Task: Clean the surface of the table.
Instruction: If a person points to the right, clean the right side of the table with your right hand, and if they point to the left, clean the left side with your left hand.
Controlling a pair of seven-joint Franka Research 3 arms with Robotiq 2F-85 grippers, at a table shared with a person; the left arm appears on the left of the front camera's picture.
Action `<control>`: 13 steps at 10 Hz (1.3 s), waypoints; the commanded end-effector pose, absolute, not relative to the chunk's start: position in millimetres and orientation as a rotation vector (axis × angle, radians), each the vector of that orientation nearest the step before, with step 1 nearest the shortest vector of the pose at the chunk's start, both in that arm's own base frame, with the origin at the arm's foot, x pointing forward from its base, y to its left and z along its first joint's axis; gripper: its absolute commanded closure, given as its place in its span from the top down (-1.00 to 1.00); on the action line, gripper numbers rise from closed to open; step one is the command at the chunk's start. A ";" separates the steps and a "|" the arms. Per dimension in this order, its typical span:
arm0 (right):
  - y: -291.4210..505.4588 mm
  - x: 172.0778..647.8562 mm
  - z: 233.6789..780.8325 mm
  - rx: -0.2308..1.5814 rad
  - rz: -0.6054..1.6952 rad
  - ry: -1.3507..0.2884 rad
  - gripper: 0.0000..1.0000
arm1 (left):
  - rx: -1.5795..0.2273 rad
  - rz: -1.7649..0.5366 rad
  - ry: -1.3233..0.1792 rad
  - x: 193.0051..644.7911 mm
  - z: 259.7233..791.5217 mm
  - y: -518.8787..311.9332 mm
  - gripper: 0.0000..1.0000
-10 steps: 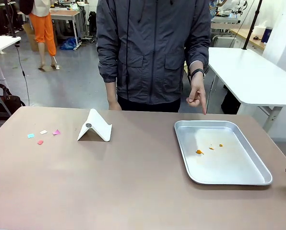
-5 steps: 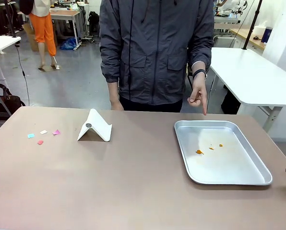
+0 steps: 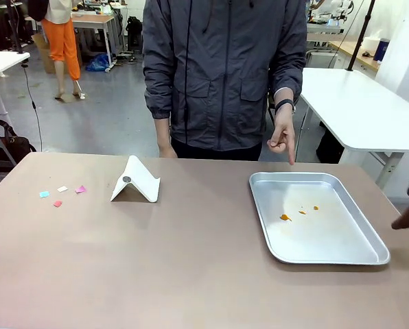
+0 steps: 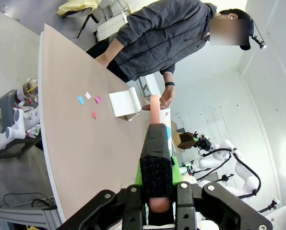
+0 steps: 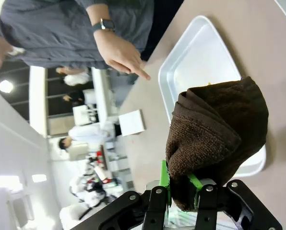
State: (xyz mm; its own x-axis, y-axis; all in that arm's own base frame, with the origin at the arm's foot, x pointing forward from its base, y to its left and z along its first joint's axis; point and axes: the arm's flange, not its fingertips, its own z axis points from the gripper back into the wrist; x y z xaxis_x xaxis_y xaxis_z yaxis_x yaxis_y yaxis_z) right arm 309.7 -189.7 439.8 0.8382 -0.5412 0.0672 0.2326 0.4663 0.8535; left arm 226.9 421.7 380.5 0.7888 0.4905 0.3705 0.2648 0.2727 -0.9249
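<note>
Table (image 3: 191, 260): broad taupe top between robot and person.
Long axis: left to right in the front view; long near edge toward the robot, long far edge at the person.
Progress: judged barely begun; no wiped patch to tell.
Left to do: coloured paper scraps (image 3: 60, 193) loose near the far left corner, apparently waiting to be cleared.
Middle: white folded stand (image 3: 136, 180) upright toward the far edge, right of the scraps.
Right half: silver tray (image 3: 328, 233) with orange crumbs (image 3: 285, 217) inside.
Person's hand (image 3: 282, 139): one finger pointing down above the tray's far rim.
Right claw (image 5: 181, 191): clamped on a bunched brown cloth (image 5: 215, 139), raised off the right edge.
Left claw (image 4: 156, 191): pinched on a slim peach tool (image 4: 155, 139) with a black sleeve, off the table.
</note>
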 end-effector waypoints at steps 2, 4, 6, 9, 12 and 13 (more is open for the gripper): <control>-123.0 370.6 455.4 0.743 -0.335 -0.326 -0.80 | -1.318 0.171 -0.700 223.7 382.6 421.4 -0.56; -81.2 401.8 441.1 0.553 -0.279 -0.406 -0.80 | -1.318 0.171 -0.700 223.7 382.6 421.4 -0.56; -53.7 427.9 412.6 0.464 -0.182 -0.456 -0.80 | -1.318 0.171 -0.700 223.7 382.6 421.4 -0.56; -43.3 457.4 378.8 0.331 -0.102 -0.489 -0.80 | -1.318 0.171 -0.700 223.7 382.6 421.4 -0.56; -28.1 472.9 342.3 0.295 -0.069 -0.430 -0.80 | -1.318 0.171 -0.700 223.7 382.6 421.4 -0.56; -22.2 475.9 331.5 0.325 -0.076 -0.438 -0.80 | -1.318 0.171 -0.700 223.7 382.6 421.4 -0.56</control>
